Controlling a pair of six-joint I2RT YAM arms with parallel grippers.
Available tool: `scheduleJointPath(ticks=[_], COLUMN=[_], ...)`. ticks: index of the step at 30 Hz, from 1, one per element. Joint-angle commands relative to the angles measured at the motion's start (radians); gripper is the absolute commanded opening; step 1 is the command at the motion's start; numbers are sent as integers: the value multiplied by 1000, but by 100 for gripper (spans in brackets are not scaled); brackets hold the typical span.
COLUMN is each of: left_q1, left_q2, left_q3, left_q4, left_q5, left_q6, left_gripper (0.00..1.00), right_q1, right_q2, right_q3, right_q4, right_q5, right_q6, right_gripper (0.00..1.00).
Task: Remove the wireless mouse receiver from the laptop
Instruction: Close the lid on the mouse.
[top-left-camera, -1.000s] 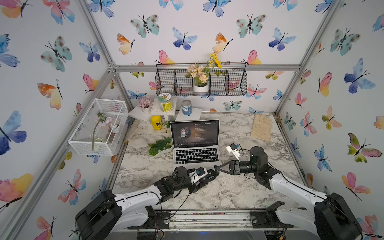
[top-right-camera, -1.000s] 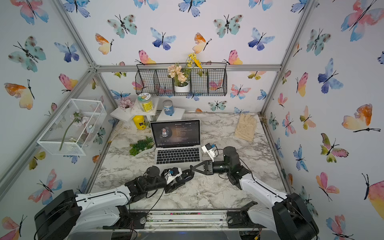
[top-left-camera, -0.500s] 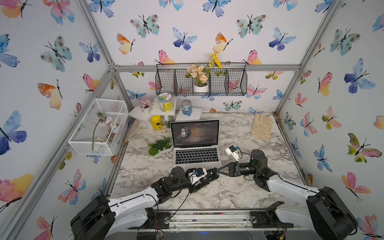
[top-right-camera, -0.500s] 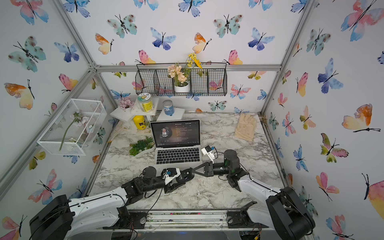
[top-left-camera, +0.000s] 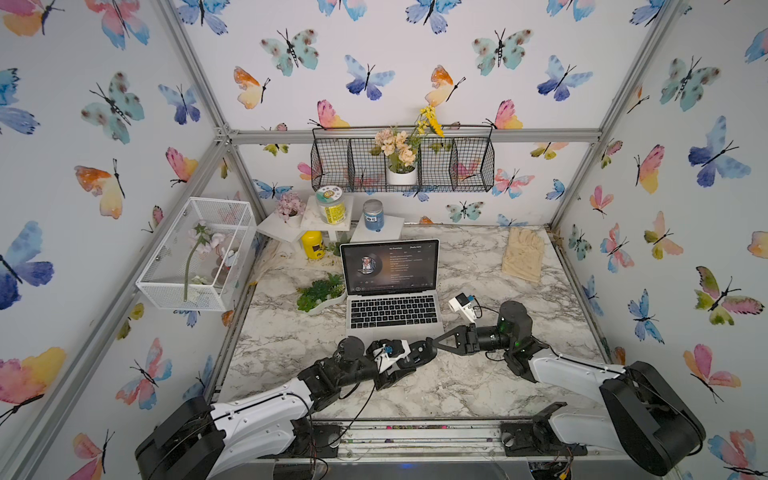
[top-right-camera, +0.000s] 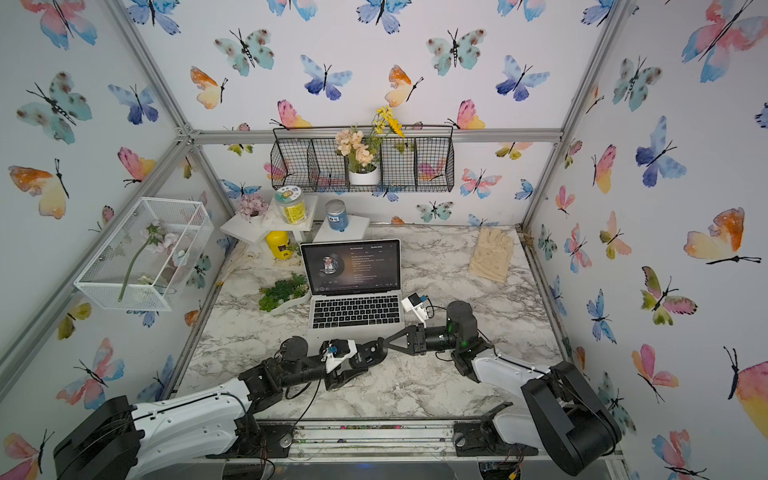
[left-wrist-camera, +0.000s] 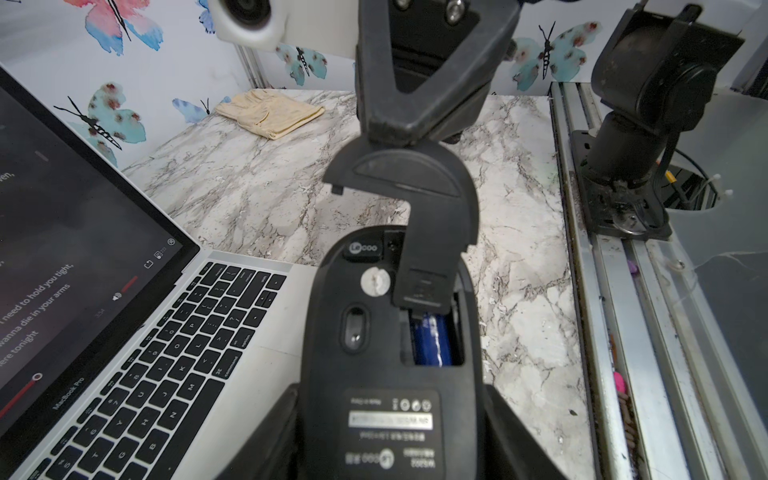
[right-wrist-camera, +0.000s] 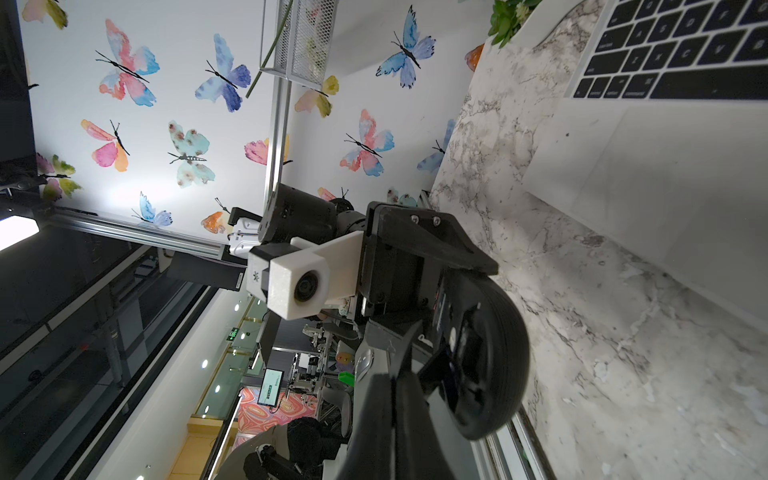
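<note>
While the left gripper (left-wrist-camera: 390, 390) is clamped on the sides of the black mouse (left-wrist-camera: 370, 332), belly up, the right gripper (left-wrist-camera: 401, 135) has its tips pressed together on the rounded end of the mouse's lid (left-wrist-camera: 428, 216). The lid stands lifted clear at that end, and its tabbed end sits at the open bay, where a blue battery (left-wrist-camera: 432, 338) shows.

I judge the step in hand to be working this lid, likely so that the wireless mouse receiver can be stowed inside. The receiver itself I cannot find in any view. A small dark slot by the logo may be its place, but whether anything sits in it is too dim to tell.

To do this well, the left arm should hold the mouse level and firm, squeezing only the sides. The right arm should swing the lid about its tabbed end and not pull straight away, since the tabs look thin and a twist could snap them or flick the lid loose. The pinch is shallow, so the move should be slow.

Just beyond, the laptop (top-left-camera: 392, 309) sits open on the bench (left-wrist-camera: 257, 195). The mouse hangs close to its near right corner, so any sideways drift risks a knock. No stub is visible on its right edge in the left wrist view.
</note>
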Motion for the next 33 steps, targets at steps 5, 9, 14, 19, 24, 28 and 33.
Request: scheduleJointPath(ticks=[5, 9, 14, 19, 24, 28, 33], left_q1=[3, 3, 3, 3, 3, 3, 3], left_q2=[-44, -46, -52, -52, -40, -29, -23], left_q3=[-5, -7, -1, 1, 10, 11, 16], left_q4=[86, 93, 101, 99, 84, 84, 81], left_q5=[51, 45, 49, 49, 61, 68, 71], left_q6=[13, 14, 15, 15, 21, 26, 27], left_gripper=[0, 0, 0, 0, 0, 0, 0], right_q1=[1, 0, 0, 0, 0, 0, 0], right_q2=[37, 51, 62, 54, 44, 39, 33], right_q3=[-3, 5, 11, 18, 34, 63, 97], right_q4=[21, 0, -31, -46, -86, -180, -247], right_q5=[-30, -43, -42, -39, -37, -32, -31], right_q6=[17, 14, -3, -9, -31, -86, -123], right_gripper=[2, 4, 11, 11, 14, 32, 45])
